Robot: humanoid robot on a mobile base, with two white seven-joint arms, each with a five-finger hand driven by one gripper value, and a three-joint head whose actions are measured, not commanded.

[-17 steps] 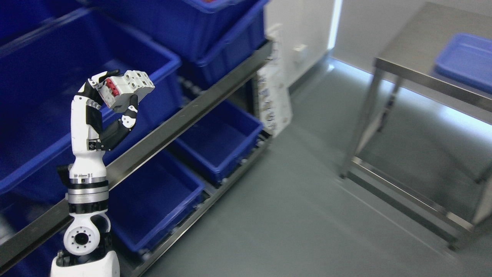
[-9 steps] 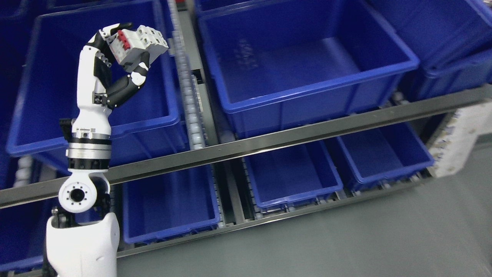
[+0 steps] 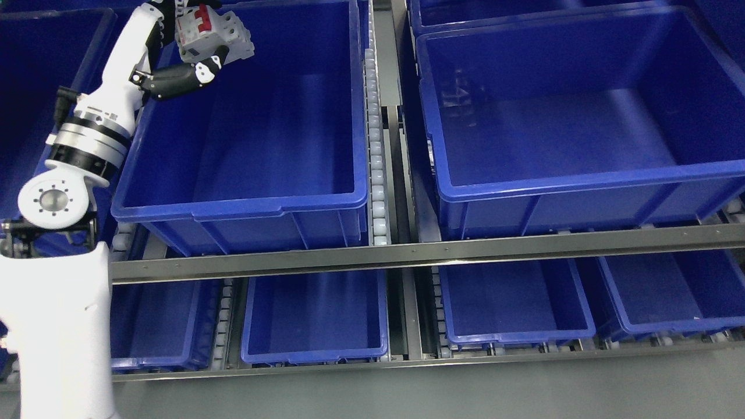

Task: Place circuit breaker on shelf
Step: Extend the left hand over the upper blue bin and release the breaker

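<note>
My left hand (image 3: 186, 43) is raised at the upper left and is shut on a white circuit breaker (image 3: 218, 36) with red switches. The thumb presses it from below and the other fingers run off the picture's top edge. The breaker hangs over the far left corner of a large blue bin (image 3: 244, 201) on the upper level of the shelf (image 3: 407, 254). That bin holds nothing I can see. My right arm is out of the picture.
A second large blue bin (image 3: 582, 180) stands to the right, with a roller track (image 3: 375, 157) between the two. Four smaller blue bins (image 3: 314, 349) sit on the lower level. Another blue bin (image 3: 35, 87) is at the far left. Grey floor runs along the bottom.
The camera has swung left, so the whole picture shifted and the shelf now faces me squarely. My left hand, still holding the breaker, now shows higher, over the left bin's far corner.
</note>
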